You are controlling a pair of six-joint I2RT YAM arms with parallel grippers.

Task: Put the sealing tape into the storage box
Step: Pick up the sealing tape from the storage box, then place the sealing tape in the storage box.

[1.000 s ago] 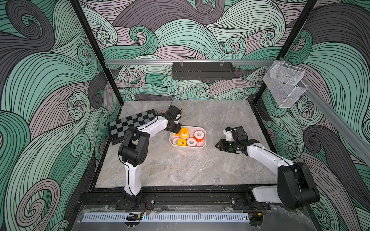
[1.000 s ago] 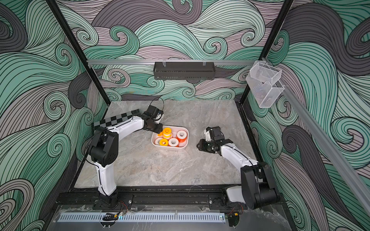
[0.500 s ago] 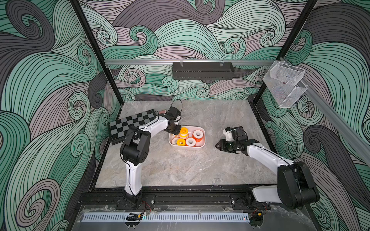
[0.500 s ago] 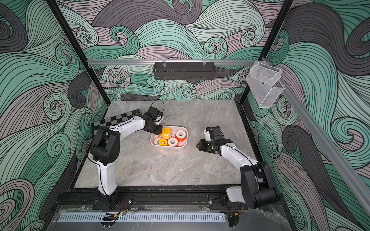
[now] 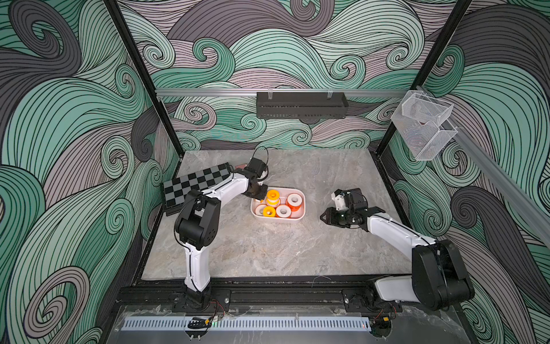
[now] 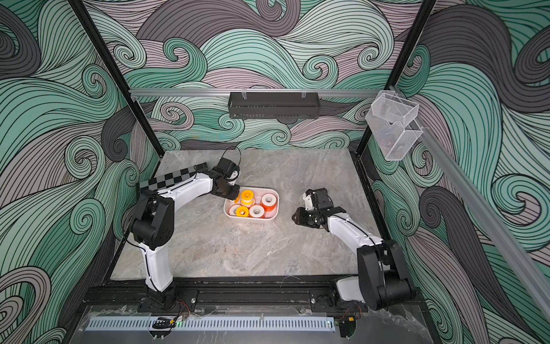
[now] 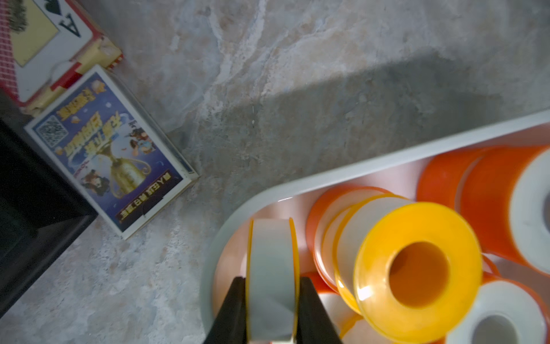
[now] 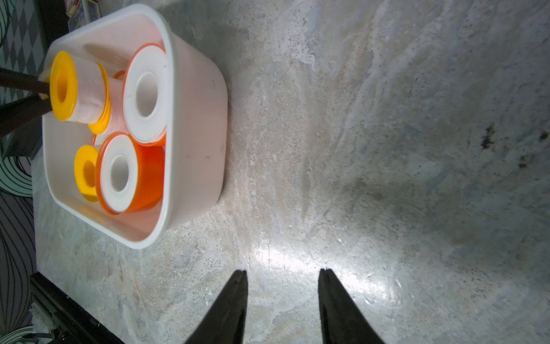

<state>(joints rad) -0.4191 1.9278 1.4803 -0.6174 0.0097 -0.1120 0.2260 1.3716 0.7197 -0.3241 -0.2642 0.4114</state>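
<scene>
At box [image 7: 357, 166] far-left corner, L gripper [image 7: 272, 309] pinches a yellow roll [image 7: 272, 253] standing on edge, inside the rim. Other tape rolls [image 5: 283, 211], orange & yellow, lie in the box, some stacked. R gripper [image 8: 282, 272] sits w/ jaws apart over table [image 8: 387, 149], holding nothing, near the box but not touching.

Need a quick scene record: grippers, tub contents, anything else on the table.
tub: white, holds orange-sided rolls and yellow rolls, some stacked
left gripper: shut on a yellow-rimmed roll standing on edge in a tub corner
right gripper: open, empty, over bare table, apart from the tub
other: two card boxes, checkerboard
</scene>
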